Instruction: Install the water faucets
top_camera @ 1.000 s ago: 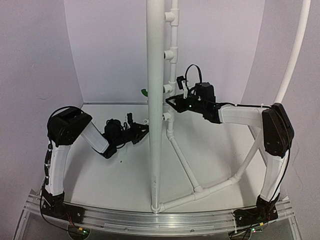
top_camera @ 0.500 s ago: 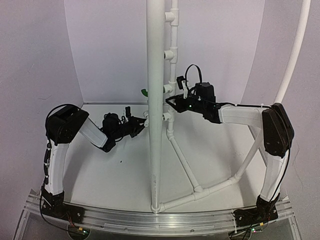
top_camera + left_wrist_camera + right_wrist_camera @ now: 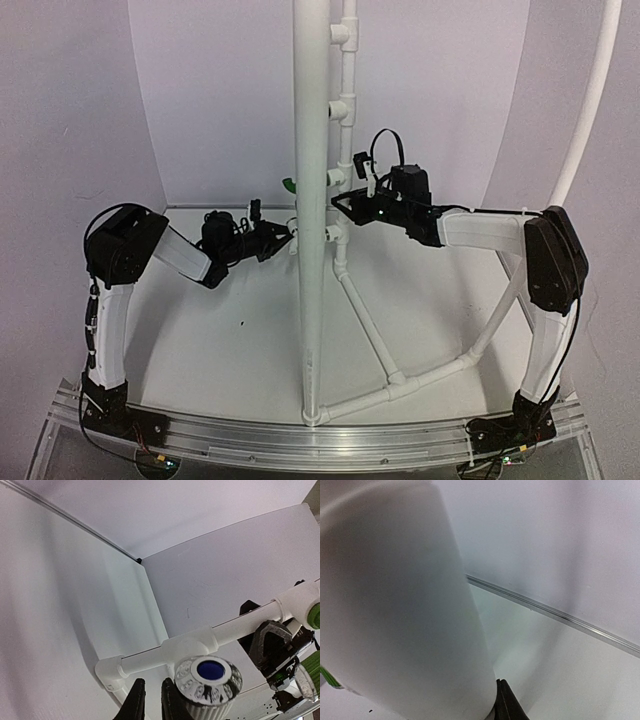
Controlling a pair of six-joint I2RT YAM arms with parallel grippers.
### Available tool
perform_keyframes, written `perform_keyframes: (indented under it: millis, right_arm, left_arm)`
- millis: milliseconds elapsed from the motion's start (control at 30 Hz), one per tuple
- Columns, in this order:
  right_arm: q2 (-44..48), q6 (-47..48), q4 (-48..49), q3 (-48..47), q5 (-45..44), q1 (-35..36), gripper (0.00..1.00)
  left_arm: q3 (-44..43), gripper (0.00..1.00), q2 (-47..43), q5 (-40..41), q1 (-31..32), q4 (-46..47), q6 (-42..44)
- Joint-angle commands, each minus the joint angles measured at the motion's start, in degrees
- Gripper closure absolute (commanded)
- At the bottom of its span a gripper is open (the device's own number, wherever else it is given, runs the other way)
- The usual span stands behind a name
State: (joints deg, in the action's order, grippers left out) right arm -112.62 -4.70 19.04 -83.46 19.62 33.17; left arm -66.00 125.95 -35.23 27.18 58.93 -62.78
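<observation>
Poster1: Left gripper [image 3: 284, 238] has swung up to the thin pipe [image 3: 348, 72]. We see its jaws nearly pinched together and empty, just beside the white faucet [image 3: 207, 679] at the tee [image 3: 192, 645].
Poster2: Right gripper [image 3: 505, 702] hasn't budged, pinched too, against the thick pipe [image 3: 395, 605]. Green faucet [image 3: 288, 184] sits higher.

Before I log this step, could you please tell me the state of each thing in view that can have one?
Left end effector: fingers close together, narrow gap; grip unclear.
Right end effector: shut, nothing between its tips.
White plastic faucet with blue-capped knob: beside the left end effector; seating unclear.
Green plastic faucet: mostly hidden behind the thick white pipe; seating unclear.
</observation>
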Motion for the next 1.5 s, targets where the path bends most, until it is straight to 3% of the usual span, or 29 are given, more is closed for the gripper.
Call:
perform_keyframes:
  millis: [0, 467, 1100, 1467]
  right_arm:
    - [1.86, -6.50, -3.70, 0.61, 9.47, 2.08, 1.00]
    - [1.33, -6.70, -3.75, 0.25, 9.56, 2.06, 1.00]
    - [0.68, -6.77, -3.75, -0.57, 9.73, 2.00, 1.00]
    - [0.73, -6.51, -3.75, -0.61, 9.57, 1.93, 1.00]
  left_arm:
    - [-3.35, 0.87, -1.50, -2.81, -0.11, 2.33, 1.10]
    - [-2.00, 0.88, -10.70, -5.59, 0.43, -5.79, 7.10]
    - [0.69, 0.88, -13.67, -4.57, 5.88, -11.24, 10.58]
    - [8.03, 0.88, -14.71, -1.41, 7.26, -5.90, 6.74]
